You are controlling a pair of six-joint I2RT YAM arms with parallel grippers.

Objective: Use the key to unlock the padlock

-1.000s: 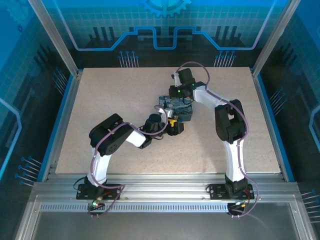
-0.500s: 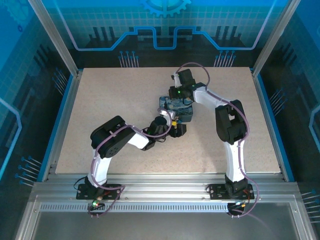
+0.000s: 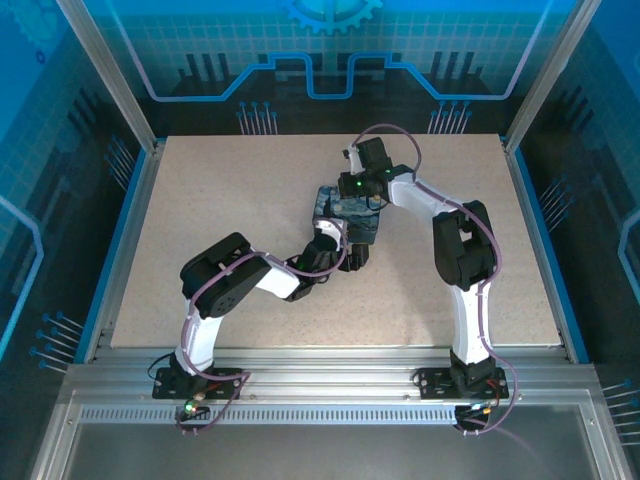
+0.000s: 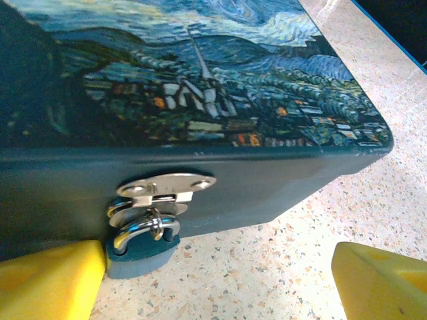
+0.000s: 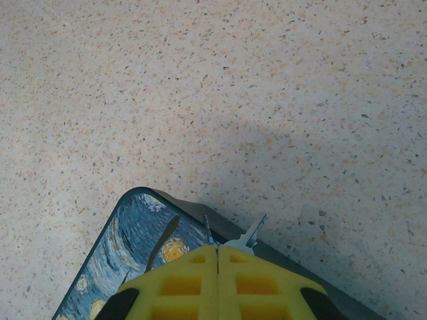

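Progress: little so far. On the left, holding the yellow jaws of the left gripper (image 4: 213, 283) wide apart and empty, just before the small padlock (image 4: 141, 241). Hanging there unopened, with shiny curved shackle and dark rounded body, from the metal hasp (image 4: 167, 188) on the near wall of the smooth painted box (image 4: 220, 100). On the right, pinching the thin silver key (image 5: 245, 239) between the closed jaws of the right gripper (image 5: 218, 252), above a corner of the box. Remaining: steadying, inserting, turning.

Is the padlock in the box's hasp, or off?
In: the silver shackle of the blue padlock loops through the silver metal hasp on the dark box.
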